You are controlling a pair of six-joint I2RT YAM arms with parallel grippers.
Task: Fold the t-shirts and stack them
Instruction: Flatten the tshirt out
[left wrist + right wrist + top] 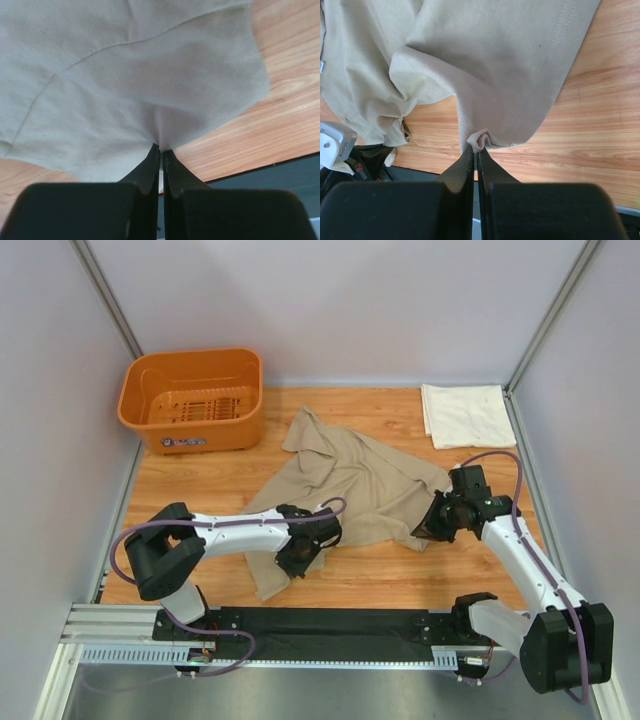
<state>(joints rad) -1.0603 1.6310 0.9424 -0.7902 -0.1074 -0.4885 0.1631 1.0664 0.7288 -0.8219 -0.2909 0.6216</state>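
Desk (400, 575): wood-grain board, orange-brown, smooth, slight sheen.

Basket (240, 425): orange plastic, smooth, faintly glossy.

Tan t-shirt (360, 480), just right of and in front of the basket: soft cloth, matt, with a fine weave and stitched seams in the wrist views, loosely creased.

Cream t-shirt (465, 415), well right of the basket: matt cloth, flat and smooth.

Left fingers (147, 172) and right fingers (462, 172): black, matt, smooth, plastic-looking.

Arm shells (240, 530): white, glossy, plastic-looking.

Rail (110, 623), across the desk from the basket: bare ribbed metal, dull silver.
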